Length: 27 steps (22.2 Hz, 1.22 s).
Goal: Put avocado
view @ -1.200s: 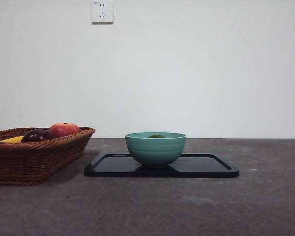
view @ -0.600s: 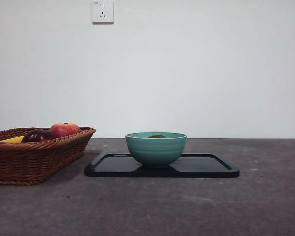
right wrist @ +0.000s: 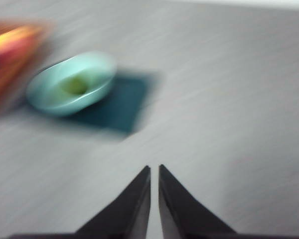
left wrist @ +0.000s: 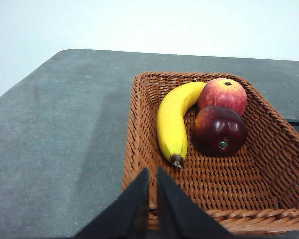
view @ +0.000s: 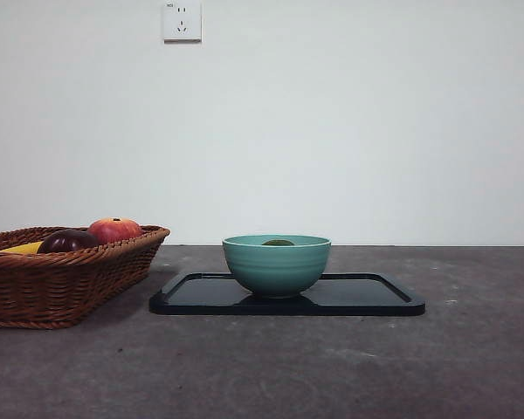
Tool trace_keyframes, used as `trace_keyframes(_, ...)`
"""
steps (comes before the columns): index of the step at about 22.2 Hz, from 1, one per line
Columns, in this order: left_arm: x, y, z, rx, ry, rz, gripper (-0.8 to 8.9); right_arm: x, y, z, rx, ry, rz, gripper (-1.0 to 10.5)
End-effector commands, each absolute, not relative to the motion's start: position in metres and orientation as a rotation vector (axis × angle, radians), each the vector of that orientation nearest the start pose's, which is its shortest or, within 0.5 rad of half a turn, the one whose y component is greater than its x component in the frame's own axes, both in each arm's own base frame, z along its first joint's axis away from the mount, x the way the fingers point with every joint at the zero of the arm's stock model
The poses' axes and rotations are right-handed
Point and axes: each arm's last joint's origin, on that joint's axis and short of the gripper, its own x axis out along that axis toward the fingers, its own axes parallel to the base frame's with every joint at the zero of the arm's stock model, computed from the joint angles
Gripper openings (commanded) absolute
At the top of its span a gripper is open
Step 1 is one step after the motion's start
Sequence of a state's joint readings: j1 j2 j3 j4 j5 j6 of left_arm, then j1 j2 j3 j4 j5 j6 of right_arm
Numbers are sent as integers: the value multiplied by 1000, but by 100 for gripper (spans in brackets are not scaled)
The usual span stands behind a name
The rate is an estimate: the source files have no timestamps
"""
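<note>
On the bench, avocado (view: 279, 242): inside the teal bowl (view: 276, 264), on the black tray (view: 367, 298).
Left tool (left wrist: 152, 174): jaws together, above the basket (left wrist: 269, 194).
Right tool (right wrist: 154, 171): jaws together, empty.

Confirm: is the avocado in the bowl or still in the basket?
In the bowl: the avocado shows just above its rim; the basket holds other fruit only.

The wicker basket (left wrist: 139, 149) holds a banana (left wrist: 172, 124), a red apple (left wrist: 223, 94) and a dark red apple (left wrist: 220, 130). The two apples touch, just beside the banana. The left gripper (left wrist: 153, 175) hangs over the basket's rim, jaws nearly together.
</note>
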<state>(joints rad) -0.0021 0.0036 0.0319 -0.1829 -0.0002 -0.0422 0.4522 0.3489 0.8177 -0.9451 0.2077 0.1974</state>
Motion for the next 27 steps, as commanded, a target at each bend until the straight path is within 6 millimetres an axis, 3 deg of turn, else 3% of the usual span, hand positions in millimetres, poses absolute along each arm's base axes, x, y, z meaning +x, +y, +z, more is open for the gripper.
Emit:
trace_keyframes(1, 96, 0, 149, -31, 181, 7, 24, 70, 16, 291, -9, 301, 78, 23)
trace_keyframes(5, 96, 0, 149, -31, 181, 6, 24, 90, 4, 232, 51, 87, -59, 23)
trace_keyframes(8, 96, 0, 149, -31, 181, 7, 24, 93, -5, 193, 47, 81, -155, 23)
trace_keyframes(11, 96, 0, 149, -31, 181, 6, 24, 94, -8, 174, 28, 112, -170, 23)
trace_keyframes(19, 96, 0, 149, -31, 181, 7, 24, 96, -9, 150, -13, 167, -90, 23)
trace_keyframes(27, 96, 0, 149, -31, 181, 6, 24, 95, -8, 149, -33, 176, -77, 23)
